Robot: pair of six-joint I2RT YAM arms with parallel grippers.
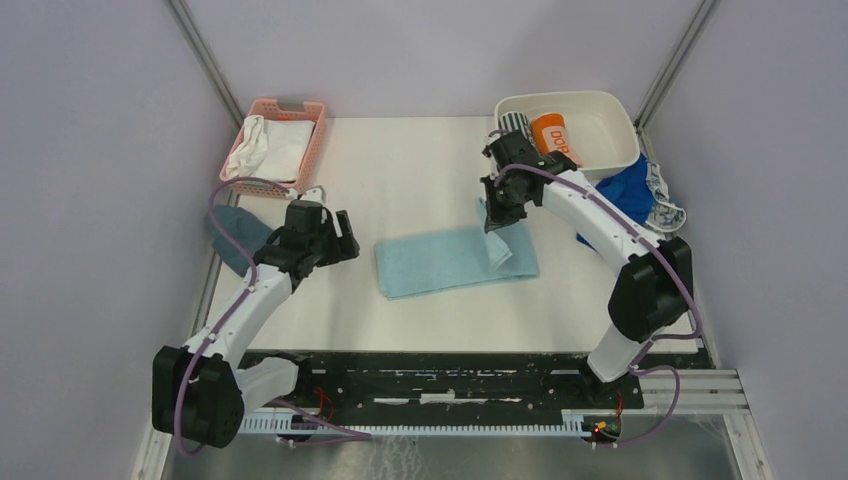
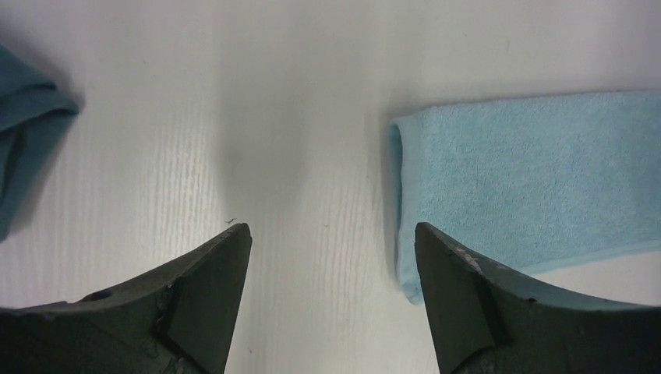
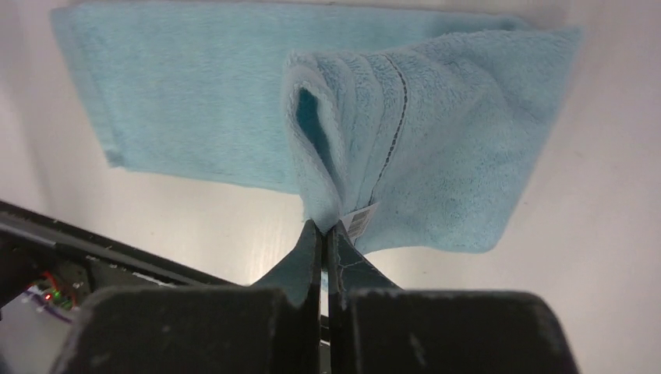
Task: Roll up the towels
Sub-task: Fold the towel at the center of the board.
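The light blue towel [image 1: 440, 262] lies folded in a long strip at the middle of the table. My right gripper [image 1: 497, 215] is shut on its right end and holds that end lifted and folded back over the strip; the pinched corner with its label shows in the right wrist view [image 3: 327, 222]. My left gripper [image 1: 345, 245] is open and empty, low over the table just left of the towel's left end [image 2: 530, 179]. The royal blue towel [image 1: 625, 195] and the whitish patterned towel [image 1: 662, 200] lie at the table's right edge.
A pink basket [image 1: 318, 140] with white cloths stands at the back left. A white tub [image 1: 610, 110] with an orange object stands at the back right. A dull teal-grey cloth [image 1: 235, 238] lies at the left edge, also in the left wrist view [image 2: 23, 132].
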